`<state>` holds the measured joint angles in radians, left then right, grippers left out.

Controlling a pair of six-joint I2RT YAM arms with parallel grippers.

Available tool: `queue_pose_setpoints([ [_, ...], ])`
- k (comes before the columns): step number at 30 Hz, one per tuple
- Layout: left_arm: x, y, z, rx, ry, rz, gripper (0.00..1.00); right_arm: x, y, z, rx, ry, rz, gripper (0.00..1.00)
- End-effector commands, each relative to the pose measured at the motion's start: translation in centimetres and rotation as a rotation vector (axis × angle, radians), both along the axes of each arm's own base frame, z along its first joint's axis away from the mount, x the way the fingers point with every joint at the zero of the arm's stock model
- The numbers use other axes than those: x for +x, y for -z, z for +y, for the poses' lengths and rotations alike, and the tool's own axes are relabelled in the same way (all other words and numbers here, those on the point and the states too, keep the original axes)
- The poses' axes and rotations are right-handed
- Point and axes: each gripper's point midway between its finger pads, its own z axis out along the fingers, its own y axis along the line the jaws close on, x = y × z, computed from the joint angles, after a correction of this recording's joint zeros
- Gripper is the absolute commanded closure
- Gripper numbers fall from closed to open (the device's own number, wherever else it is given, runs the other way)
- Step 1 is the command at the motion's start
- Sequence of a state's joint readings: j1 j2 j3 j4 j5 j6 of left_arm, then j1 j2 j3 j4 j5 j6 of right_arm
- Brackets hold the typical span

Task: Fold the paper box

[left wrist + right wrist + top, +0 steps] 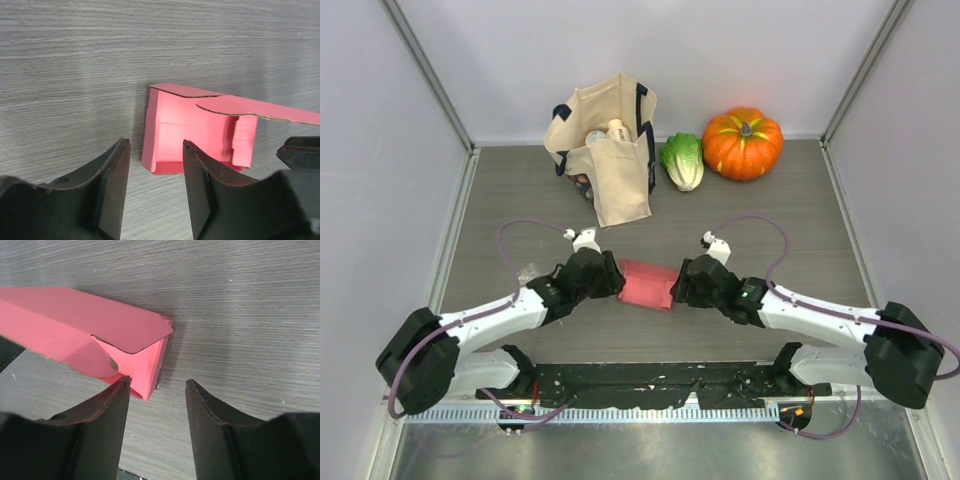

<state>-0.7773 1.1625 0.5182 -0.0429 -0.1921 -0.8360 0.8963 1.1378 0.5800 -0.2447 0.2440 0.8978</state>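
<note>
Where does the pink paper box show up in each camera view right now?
Top view: the paper box lies near the centre, slightly below the middle.
Left wrist: paper box centre-right, just beyond the left fingers, its open inside showing.
Right wrist: paper box upper left, its corner beside one of the right fingers.
Shared landmark: the grey wood-grain table.

Top view high above the near edge, looking down on grey wood-grain tabletop [770, 220], 2 wrist views close, low, facing opposite ends of shared pink card paper box [647, 284]

One each of paper box [647, 284], pumpkin [743, 143], cabbage [683, 160], bag [615, 170]; two grippers (left [617, 280], right [677, 290]).
</note>
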Motion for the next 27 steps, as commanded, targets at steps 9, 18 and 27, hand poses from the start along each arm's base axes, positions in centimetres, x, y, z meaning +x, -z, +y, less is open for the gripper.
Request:
queue_pose_setpoints([
  [9, 1.4, 1.7, -1.7, 0.219, 0.002, -0.07, 0.64, 3.4, 0.3, 2.1, -0.041, 0.081, -0.143, 0.58],
  [18, 1.0, 2.1, -2.3, 0.226, -0.01, -0.07, 0.68, 3.5, 2.3, 2.9, -0.151, 0.043, -0.134, 0.66],
  [27, 0.4, 1.9, -2.5, 0.192, -0.004, -0.076, 0.68, 3.1, 4.3, 2.2, -0.29, -0.002, -0.123, 0.95],
])
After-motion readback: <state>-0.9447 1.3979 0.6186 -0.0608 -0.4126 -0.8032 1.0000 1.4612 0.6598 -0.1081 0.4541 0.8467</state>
